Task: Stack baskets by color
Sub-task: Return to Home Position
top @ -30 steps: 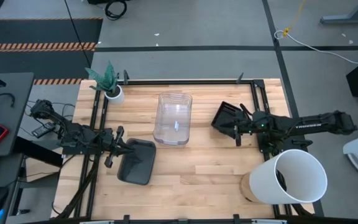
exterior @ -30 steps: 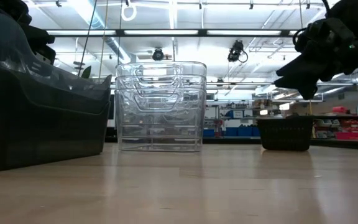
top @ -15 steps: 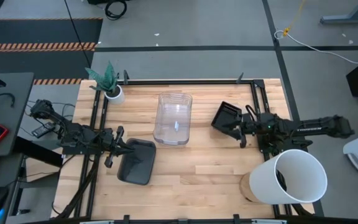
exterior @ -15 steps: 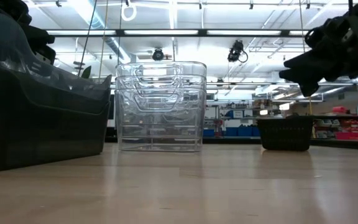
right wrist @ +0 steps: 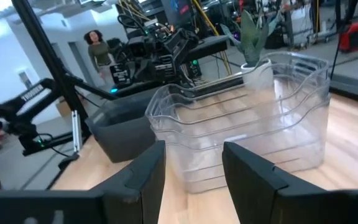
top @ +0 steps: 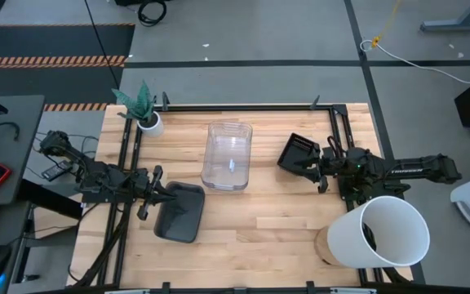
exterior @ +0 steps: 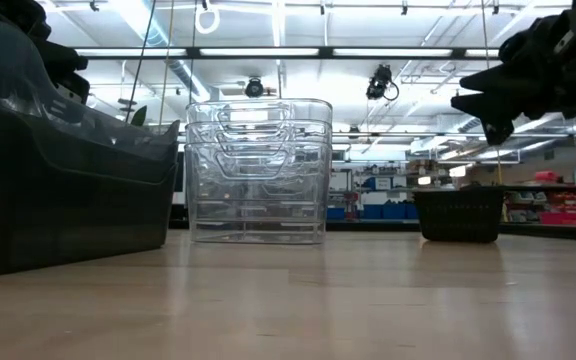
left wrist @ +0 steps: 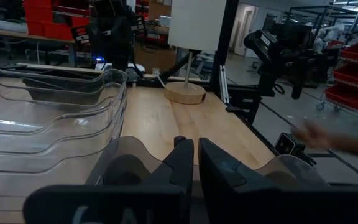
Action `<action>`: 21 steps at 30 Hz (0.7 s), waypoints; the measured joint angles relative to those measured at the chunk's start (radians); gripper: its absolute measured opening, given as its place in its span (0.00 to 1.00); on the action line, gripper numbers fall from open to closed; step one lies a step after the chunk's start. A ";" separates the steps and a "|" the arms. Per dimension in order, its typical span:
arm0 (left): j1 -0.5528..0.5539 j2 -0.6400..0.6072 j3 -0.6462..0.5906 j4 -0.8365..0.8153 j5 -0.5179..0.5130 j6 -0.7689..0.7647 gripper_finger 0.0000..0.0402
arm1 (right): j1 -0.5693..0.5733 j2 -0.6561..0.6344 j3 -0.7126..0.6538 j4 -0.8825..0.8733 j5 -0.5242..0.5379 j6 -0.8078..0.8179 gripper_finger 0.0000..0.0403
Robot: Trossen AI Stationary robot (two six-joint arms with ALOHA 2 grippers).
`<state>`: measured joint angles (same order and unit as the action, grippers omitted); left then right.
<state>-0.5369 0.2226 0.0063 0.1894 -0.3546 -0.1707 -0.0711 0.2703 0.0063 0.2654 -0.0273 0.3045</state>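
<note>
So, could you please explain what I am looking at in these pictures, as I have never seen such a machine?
Two robot arms work at a wooden table. One camera looks straight down, one sits at table height, one rides on each wrist. On the table stand stacked clear bins, a grey bin, a black basket, a white lamp and a potted plant. The left hand is shut beside the grey bin; the right hand is open near the black basket. Neither seems to hold anything.

Clear bins [top: 228, 155] – nested stack, upright, tabletop centre-back. Smoky grey bins [top: 179, 212] – nested, front left, slightly skewed. Black slotted basket [top: 297, 152] at right, turned diagonal, well apart from the others.
</note>
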 joint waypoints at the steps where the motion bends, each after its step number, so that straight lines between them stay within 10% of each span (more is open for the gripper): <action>1: 0.000 0.000 0.000 0.000 0.000 0.000 0.08 | 0.000 0.000 0.000 0.002 0.000 -0.016 0.41; 21: 0.000 0.000 0.000 0.000 0.000 0.000 0.09 | 0.000 0.000 0.000 0.003 0.000 -0.012 0.41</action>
<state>-0.5369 0.2226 0.0063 0.1894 -0.3545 -0.1708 -0.0711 0.2707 0.0063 0.2680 -0.0277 0.2925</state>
